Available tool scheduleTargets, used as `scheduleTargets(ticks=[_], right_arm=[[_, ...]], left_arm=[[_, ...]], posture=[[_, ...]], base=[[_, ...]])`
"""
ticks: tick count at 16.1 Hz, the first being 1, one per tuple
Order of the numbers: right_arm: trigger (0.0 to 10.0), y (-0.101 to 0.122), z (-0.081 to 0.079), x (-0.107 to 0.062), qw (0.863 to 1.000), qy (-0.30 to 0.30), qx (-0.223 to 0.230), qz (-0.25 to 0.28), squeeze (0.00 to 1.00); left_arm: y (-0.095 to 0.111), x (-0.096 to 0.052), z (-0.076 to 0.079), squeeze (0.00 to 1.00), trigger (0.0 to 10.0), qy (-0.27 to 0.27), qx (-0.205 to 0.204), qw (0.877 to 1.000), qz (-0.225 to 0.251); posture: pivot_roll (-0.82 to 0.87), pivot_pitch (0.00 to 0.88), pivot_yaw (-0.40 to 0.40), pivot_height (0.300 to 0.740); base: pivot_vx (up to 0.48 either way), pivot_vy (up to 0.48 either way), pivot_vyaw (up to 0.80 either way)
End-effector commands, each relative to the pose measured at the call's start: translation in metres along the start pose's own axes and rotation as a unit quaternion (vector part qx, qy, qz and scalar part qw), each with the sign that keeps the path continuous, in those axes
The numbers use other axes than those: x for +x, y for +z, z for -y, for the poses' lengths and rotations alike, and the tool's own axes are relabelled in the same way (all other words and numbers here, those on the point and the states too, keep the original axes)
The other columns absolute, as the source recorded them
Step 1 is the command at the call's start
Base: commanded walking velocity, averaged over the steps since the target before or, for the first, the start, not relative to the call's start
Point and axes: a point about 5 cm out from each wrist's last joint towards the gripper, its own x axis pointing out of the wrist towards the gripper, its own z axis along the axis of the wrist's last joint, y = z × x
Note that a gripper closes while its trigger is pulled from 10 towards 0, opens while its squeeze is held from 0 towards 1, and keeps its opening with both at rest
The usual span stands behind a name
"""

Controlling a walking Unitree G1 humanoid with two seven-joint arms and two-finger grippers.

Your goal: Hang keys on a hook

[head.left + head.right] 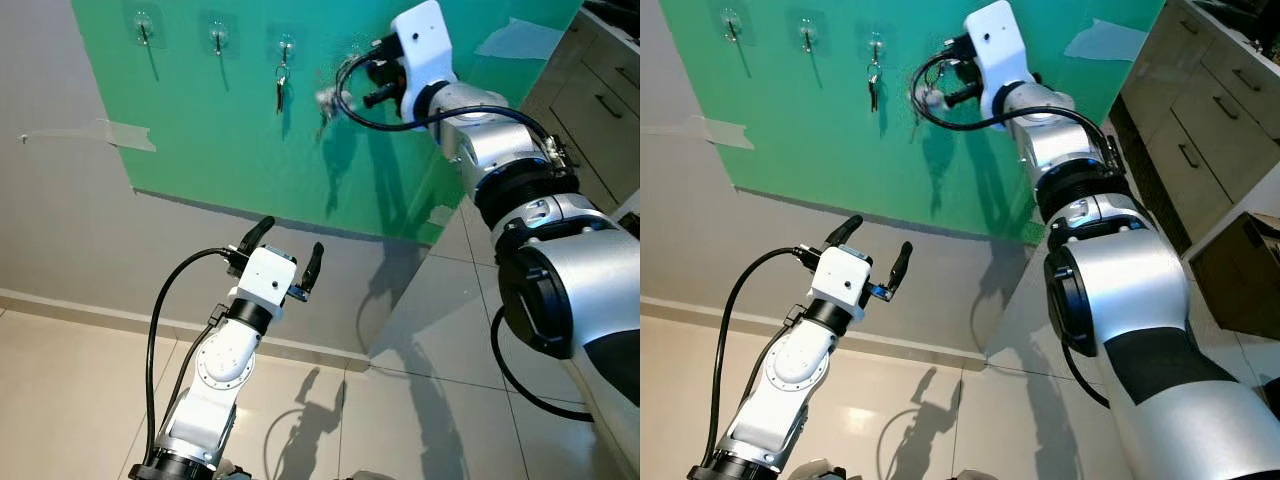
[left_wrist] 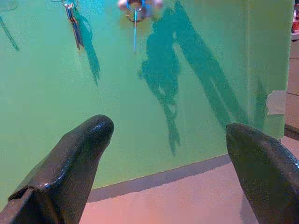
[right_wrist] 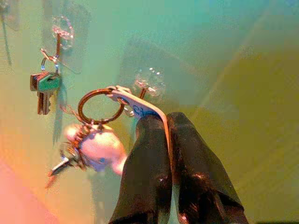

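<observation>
Green sheeting is taped over a grey wall above a tiled floor, and a row of clear adhesive hooks is stuck along its upper part. One set of keys is already hung on the third hook of the row; the two hooks left of it are seen bare.

The right gripper is raised to the sheet beside the hung set. Its two black fingers are pressed together on a flat white tag, and from that tag a metal ring and a bunch of keys with a pale fob are dangling. The ring is held just beside the fourth hook, close to its stem but not seen looped over it; whether metal is touching metal cannot be told.

The left gripper is held low in front of the wall, well apart from the hooks, its fingers spread with nothing between them.

The task is judged late but unfinished: the carried bunch has been brought to the hook, and what is left is for the ring to be slipped over the prong, the tag let go, and the arm drawn clear.
</observation>
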Motion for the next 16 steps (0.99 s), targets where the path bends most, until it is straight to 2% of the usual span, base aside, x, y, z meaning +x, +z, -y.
scheduleTargets(ticks=[1, 10, 16], right_arm=[[10.0, 0.018, 0.006, -0.001, 1.000, -0.008, 0.002, 0.019, 0.00], [10.0, -0.001, 0.018, -0.004, 0.997, -0.064, -0.010, -0.028, 0.00], [10.0, -0.026, 0.025, -0.009, 0.991, -0.110, -0.006, -0.070, 0.00]], left_arm=[[0.002, 0.003, 0.003, 0.00, 10.0, -0.006, -0.002, 1.000, 0.002], [0.002, 0.002, 0.004, 0.00, 10.0, -0.006, -0.002, 1.000, 0.000], [0.001, 0.002, 0.005, 0.00, 10.0, -0.007, -0.003, 1.000, -0.003]], posture=[[0.00, 0.000, -0.130, 0.740], [0.01, 0.000, -0.135, 0.740], [0.02, 0.000, -0.135, 0.740]], base=[[0.000, 0.000, 0.00], [0.000, 0.000, 0.00], [0.000, 0.000, 0.00]])
